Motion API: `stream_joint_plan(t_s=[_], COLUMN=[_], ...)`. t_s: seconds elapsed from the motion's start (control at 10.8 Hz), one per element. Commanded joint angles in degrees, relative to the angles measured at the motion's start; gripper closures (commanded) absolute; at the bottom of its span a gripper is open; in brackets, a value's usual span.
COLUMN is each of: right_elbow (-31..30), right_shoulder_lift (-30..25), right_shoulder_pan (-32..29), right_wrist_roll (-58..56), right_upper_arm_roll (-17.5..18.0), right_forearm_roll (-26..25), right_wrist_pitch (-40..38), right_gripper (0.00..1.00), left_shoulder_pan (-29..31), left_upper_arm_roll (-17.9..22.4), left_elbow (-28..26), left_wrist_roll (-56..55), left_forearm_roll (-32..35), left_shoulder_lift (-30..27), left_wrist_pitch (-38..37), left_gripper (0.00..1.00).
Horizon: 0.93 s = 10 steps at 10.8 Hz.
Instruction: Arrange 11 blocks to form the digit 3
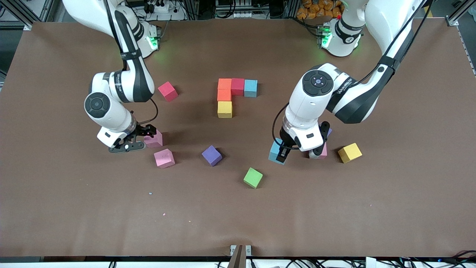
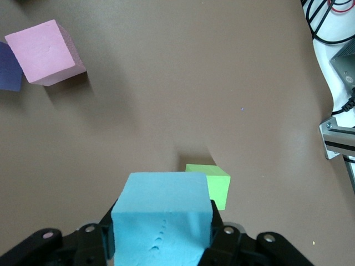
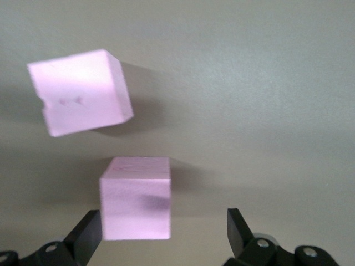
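While clamped on a light blue block, left gripper hangs high over the brown table, beside a pink block and a yellow block. Right gripper spread wide, holding nothing, one pink block below its fingers, another just beside. Partial figure at centre: orange, red, blue, yellow, all touching. Loose elsewhere: red, purple, green cube. Cables and aluminium framing past the table edge. Grip on blue plain from left wrist.
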Motion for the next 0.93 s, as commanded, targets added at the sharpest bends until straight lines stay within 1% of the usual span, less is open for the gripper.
stream_joint_plan(t_s=[0.0,0.09,0.19,0.37,0.65,0.84], right_elbow=[-1.9,-1.9,-1.9,-2.4,-2.5,-4.4], right_shoulder_lift=[0.3,1.1,2.5,4.4,5.1,6.4], right_shoulder_pan=[0.2,0.4,0.5,0.5,0.2,0.5], right_wrist_roll=[-1.6,-1.6,-1.7,-2.9,-5.1,-5.0], right_upper_arm_roll=[1.7,2.7,3.3,3.5,3.5,3.5], right_forearm_roll=[2.4,5.4,7.2,7.2,7.2,7.4], right_wrist_pitch=[2.5,2.7,4.3,6.8,7.8,12.3], right_gripper=[0.0,0.0,0.0,0.0,0.0,0.0], left_shoulder_pan=[0.0,0.0,-0.1,-0.4,-0.5,-0.5], left_upper_arm_roll=[-0.1,-0.1,0.0,0.0,0.0,0.0], left_elbow=[-0.3,-0.3,-0.5,-0.7,-0.7,-0.7], left_wrist_roll=[-0.8,-0.9,-0.9,-0.9,-0.9,-0.9], left_forearm_roll=[-1.1,-1.2,-1.1,-1.2,-1.0,-0.9], left_shoulder_lift=[-0.4,-0.2,-0.1,-0.1,0.2,0.3], left_wrist_pitch=[-0.7,-0.7,-0.7,-1.3,-1.5,-1.5], left_gripper=[1.0,1.0,1.0,1.0,1.0,1.0])
